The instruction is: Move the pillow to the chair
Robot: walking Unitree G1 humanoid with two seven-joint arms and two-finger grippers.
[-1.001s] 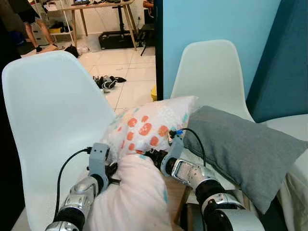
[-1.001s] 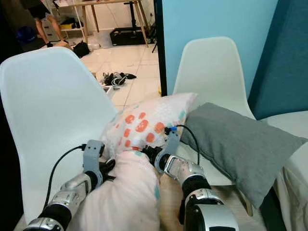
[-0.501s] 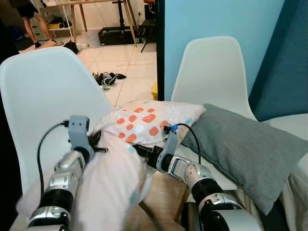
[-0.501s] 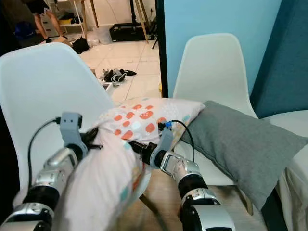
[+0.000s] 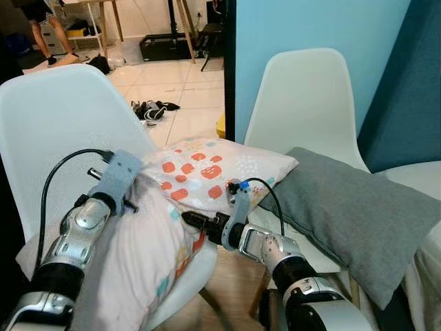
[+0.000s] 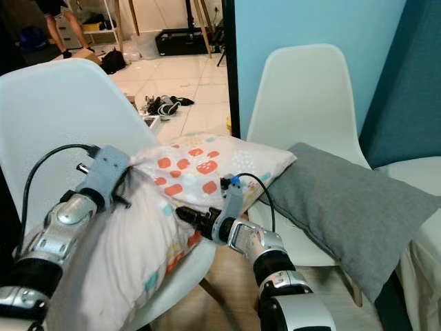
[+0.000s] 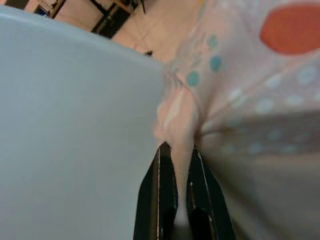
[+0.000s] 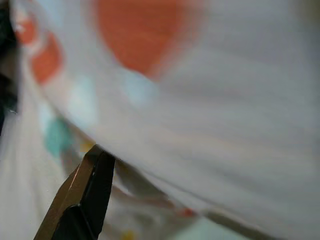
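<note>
The soft white pillow with orange and teal spots (image 5: 193, 172) is lying across the seat of the white moulded plastic chair on the left (image 5: 62, 131), its near end resting on the seat and its far end reaching toward the grey fabric cushion (image 5: 344, 207) that is resting on the second white plastic chair (image 5: 303, 103). The two pillows look to be touching or nearly so.

The left gripper (image 7: 175, 200) is pinching a fold of the pillow's edge between its two black fingers, right beside the chair's backrest. The right gripper (image 5: 196, 222) is pressing in under the pillow's front edge; I cannot tell whether its fingers are clamped on fabric or parted, since the wrist view is blurred and one finger alone is visible against the cloth.

The pillow seems to be only partly on the chair, so moving it farther onto the seat is probably what comes next. The risk, as I judge it, is the overhang: the pillow's far end is reaching past the seat's edge, and if both grippers are letting go while it is sitting this far forward, it could slide off to the wooden floor (image 5: 234, 303). Pulling the left gripper away without fully parting its fingers could also drag the pillow sideways.
</note>
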